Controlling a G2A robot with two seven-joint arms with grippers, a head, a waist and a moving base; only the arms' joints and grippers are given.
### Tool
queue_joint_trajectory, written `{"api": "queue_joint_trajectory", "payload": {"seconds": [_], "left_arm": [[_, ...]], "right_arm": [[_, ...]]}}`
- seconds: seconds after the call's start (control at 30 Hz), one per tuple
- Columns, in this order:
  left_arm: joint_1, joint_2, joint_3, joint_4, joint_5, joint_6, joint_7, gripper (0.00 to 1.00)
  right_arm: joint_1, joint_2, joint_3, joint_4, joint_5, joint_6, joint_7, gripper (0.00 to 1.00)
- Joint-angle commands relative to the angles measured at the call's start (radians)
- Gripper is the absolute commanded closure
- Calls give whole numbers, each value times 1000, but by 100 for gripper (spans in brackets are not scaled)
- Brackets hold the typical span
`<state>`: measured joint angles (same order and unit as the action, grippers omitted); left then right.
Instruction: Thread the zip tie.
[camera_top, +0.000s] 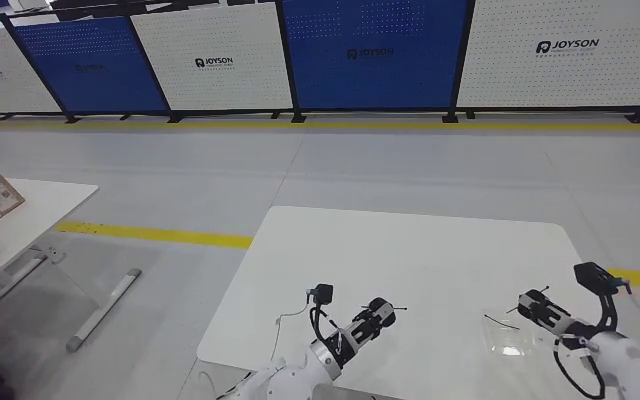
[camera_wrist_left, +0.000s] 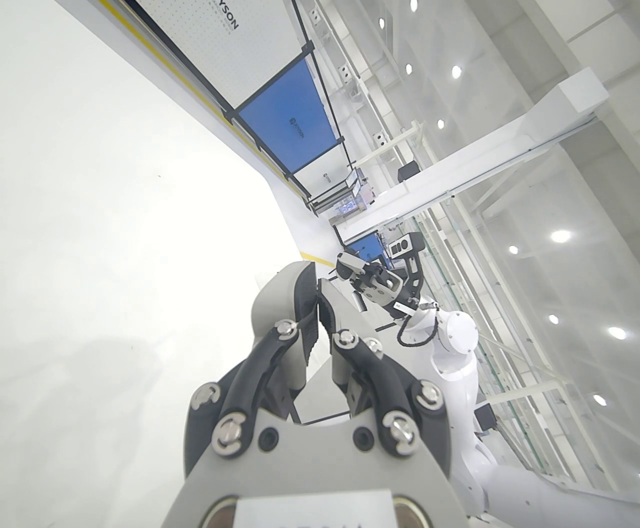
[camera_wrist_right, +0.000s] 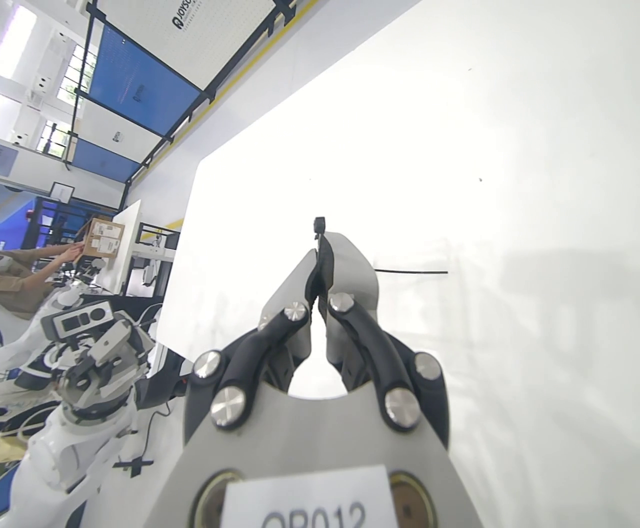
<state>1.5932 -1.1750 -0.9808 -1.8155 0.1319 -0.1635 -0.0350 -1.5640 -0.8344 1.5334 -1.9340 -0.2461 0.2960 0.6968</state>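
My right gripper (camera_wrist_right: 319, 252) is shut on a black zip tie (camera_wrist_right: 320, 226), whose square head sticks out past the fingertips. In the top view this gripper (camera_top: 531, 301) hovers over the table's right front corner. My left gripper (camera_top: 383, 314) is at the table's front edge, near the middle, with a thin black zip tie end (camera_top: 396, 307) poking out of it. In the left wrist view its fingers (camera_wrist_left: 306, 295) are pressed together at the tips. The two grippers are far apart.
A loose black zip tie (camera_top: 500, 321) (camera_wrist_right: 411, 271) lies on the white table (camera_top: 400, 250) just left of the right gripper. A clear plastic bag (camera_top: 512, 342) lies beside it near the front edge. Blue and white pegboard panels (camera_top: 375, 50) stand far behind.
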Motion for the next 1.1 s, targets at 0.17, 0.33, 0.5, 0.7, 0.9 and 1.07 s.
{"api": "queue_joint_trajectory", "payload": {"seconds": [0.17,0.33,0.5,0.7,0.9,1.07], "left_arm": [[0,0,0,0,0,0,0,100],[0,0,0,0,0,0,0,100],[0,0,0,0,0,0,0,100],[0,0,0,0,0,0,0,100],[0,0,0,0,0,0,0,100],[0,0,0,0,0,0,0,100]], "right_arm": [[0,0,0,0,0,0,0,100],[-4,-2,-1,-1,-1,-8,-24,100],[-60,-19,-2,-32,51,-12,-187,100],[-106,-33,-32,-89,90,-51,-264,100],[-91,-37,-92,-120,-30,10,-261,100],[-91,-37,-92,-120,-30,10,-261,100]]}}
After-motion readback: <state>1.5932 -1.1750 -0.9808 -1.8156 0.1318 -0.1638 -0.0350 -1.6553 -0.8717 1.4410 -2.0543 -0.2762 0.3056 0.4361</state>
